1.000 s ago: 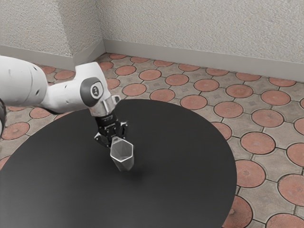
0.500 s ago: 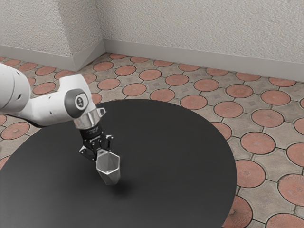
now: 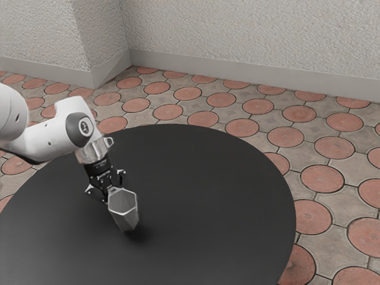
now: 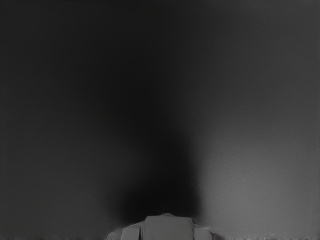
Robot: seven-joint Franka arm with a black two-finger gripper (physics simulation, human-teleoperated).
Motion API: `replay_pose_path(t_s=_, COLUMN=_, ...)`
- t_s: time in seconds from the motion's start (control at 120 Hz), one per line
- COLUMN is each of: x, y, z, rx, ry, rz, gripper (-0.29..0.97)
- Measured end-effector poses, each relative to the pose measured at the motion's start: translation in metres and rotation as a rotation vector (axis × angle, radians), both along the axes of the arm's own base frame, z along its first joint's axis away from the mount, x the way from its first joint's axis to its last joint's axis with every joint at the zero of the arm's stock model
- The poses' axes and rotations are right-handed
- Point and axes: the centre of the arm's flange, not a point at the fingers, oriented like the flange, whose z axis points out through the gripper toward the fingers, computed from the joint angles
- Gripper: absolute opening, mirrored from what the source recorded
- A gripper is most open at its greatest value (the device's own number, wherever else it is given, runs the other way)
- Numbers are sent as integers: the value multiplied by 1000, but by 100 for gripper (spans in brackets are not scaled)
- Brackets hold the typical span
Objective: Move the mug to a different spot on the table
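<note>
A grey faceted mug (image 3: 123, 211) hangs tilted just above the round black table (image 3: 225, 196), over its left part in the exterior view. My gripper (image 3: 108, 192) is shut on the mug's rim from above, with the white arm reaching in from the exterior view's left. A dark shadow lies on the table right under the mug. In the wrist view the mug (image 4: 162, 227) is a grey blurred shape just under my hand, with the black table (image 4: 250, 100) behind it.
The table's edge curves round at the exterior view's right, with a tiled floor (image 3: 320, 142) of red round tiles beyond it. A rough grey wall (image 3: 237, 29) with a skirting board stands at the back.
My arm has carried the mug steadily toward the exterior view's left and a little nearer the front of the table. The grip on the mug has stayed the same.
</note>
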Motion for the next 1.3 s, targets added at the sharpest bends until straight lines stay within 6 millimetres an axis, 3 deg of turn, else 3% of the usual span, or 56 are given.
replay_pose_path(t_s=0.183, x=-11, y=26, z=-5, rx=-121, ry=12, rz=54, gripper=-4)
replay_pose_path(t_s=0.358, x=-14, y=25, z=-30, rx=-192, ry=37, rz=52, gripper=-4)
replay_pose_path(t_s=0.8, x=-11, y=22, z=-42, rx=-188, ry=-11, rz=-52, gripper=-1)
replay_pose_path(t_s=1.067, x=-9, y=22, z=-42, rx=-181, ry=-46, rz=-91, gripper=38)
replay_pose_path(t_s=1.3, x=-3, y=22, z=-32, rx=-181, ry=-86, rz=-118, gripper=54)
